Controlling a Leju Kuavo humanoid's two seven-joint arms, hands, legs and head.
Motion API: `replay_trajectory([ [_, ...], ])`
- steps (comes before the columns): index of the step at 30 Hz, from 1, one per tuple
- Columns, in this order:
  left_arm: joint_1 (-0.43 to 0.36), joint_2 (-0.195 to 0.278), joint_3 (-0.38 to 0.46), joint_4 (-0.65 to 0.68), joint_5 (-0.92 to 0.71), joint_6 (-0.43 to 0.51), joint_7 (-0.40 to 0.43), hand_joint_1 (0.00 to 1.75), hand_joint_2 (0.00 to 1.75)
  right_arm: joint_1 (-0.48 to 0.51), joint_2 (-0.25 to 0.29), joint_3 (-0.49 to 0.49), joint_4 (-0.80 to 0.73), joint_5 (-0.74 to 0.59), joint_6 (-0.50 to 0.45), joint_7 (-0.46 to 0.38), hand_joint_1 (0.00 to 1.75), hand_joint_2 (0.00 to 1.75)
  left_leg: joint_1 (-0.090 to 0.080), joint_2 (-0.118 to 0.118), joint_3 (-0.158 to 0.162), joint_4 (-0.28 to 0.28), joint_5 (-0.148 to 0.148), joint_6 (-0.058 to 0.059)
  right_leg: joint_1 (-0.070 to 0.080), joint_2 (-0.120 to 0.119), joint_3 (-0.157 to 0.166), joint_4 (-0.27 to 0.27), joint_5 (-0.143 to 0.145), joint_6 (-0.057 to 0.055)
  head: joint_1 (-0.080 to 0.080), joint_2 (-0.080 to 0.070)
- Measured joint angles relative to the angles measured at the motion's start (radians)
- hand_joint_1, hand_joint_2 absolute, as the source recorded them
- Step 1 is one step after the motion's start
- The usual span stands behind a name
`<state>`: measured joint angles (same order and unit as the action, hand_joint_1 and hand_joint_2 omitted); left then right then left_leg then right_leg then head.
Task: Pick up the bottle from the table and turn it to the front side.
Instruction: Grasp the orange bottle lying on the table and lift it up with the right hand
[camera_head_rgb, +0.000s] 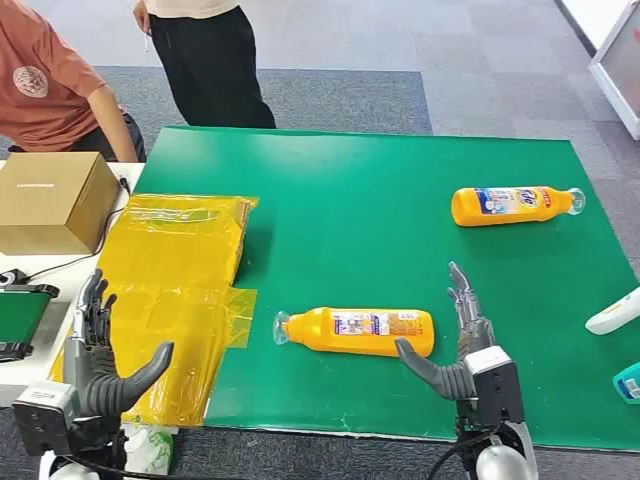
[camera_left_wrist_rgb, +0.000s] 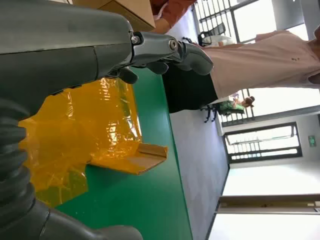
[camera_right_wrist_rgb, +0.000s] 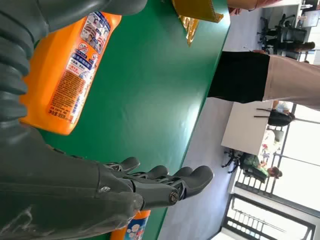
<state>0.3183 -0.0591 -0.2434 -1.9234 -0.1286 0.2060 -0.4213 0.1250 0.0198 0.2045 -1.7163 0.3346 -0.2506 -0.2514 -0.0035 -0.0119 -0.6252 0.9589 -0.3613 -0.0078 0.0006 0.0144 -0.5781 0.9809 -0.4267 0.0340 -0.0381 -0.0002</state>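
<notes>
Cardboard box (camera_head_rgb: 51, 200): upper left of frame, beside yellow film (camera_head_rgb: 177, 290).
Left hand (camera_head_rgb: 102, 360): lower left, spread, empty, over film's near edge.
Green mat (camera_head_rgb: 362, 220): bare room mid-frame.
Orange bottles: two, lying flat.
Near bottle (camera_head_rgb: 362, 331): lower centre, near mat's front edge.
Right hand (camera_head_rgb: 460, 345): spread, empty, beside bottle's base.
Far bottle (camera_head_rgb: 513, 205): upper right.

I see even, bright indoor light on the green table (camera_head_rgb: 392, 200), with soft shadows only. Windows (camera_left_wrist_rgb: 264, 145) blow out white in both wrist views. The yellow plastic (camera_head_rgb: 173, 260) glares slightly.
</notes>
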Motion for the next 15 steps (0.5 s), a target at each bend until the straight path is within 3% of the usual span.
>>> replay_trajectory([
  [7,0.0,0.0,0.0,0.0,-0.001,-0.006,0.004,0.0,1.75,0.0,0.0,0.0,0.0,0.006,0.004,0.004,0.0,1.75,0.0,0.0,0.0,0.0,0.0,0.0,0.0,0.0,0.0,0.0,0.0,0.0,0.0,0.0],
  [9,0.001,0.003,-0.001,0.0,-0.01,-0.014,0.01,0.0,1.75,0.002,0.0,0.0,0.001,0.003,0.011,0.007,0.0,0.87,0.0,0.0,0.0,0.0,0.0,0.0,0.0,0.0,0.0,0.0,0.0,0.0,0.0,0.0],
  [11,0.001,0.006,-0.002,0.0,-0.014,-0.02,0.012,0.0,1.75,0.005,0.001,0.0,0.004,-0.01,0.01,0.004,0.0,0.87,0.0,0.0,0.0,0.0,0.0,0.0,0.0,0.0,0.0,0.0,0.0,0.0,0.0,0.0],
  [13,0.0,0.007,-0.002,0.0,-0.009,-0.021,0.013,0.0,1.75,0.009,0.006,-0.001,0.007,-0.03,-0.002,-0.008,0.0,1.75,0.0,0.0,0.0,0.0,0.0,0.0,0.0,0.0,0.0,0.0,0.0,0.0,0.0,0.0],
  [15,0.001,0.007,-0.002,0.0,-0.008,-0.023,0.017,0.0,1.75,0.013,0.013,-0.002,0.008,-0.044,-0.018,-0.02,0.0,1.75,0.0,0.0,0.0,0.0,0.0,0.0,0.0,0.0,0.0,0.0,0.0,0.0,0.0,0.0],
])
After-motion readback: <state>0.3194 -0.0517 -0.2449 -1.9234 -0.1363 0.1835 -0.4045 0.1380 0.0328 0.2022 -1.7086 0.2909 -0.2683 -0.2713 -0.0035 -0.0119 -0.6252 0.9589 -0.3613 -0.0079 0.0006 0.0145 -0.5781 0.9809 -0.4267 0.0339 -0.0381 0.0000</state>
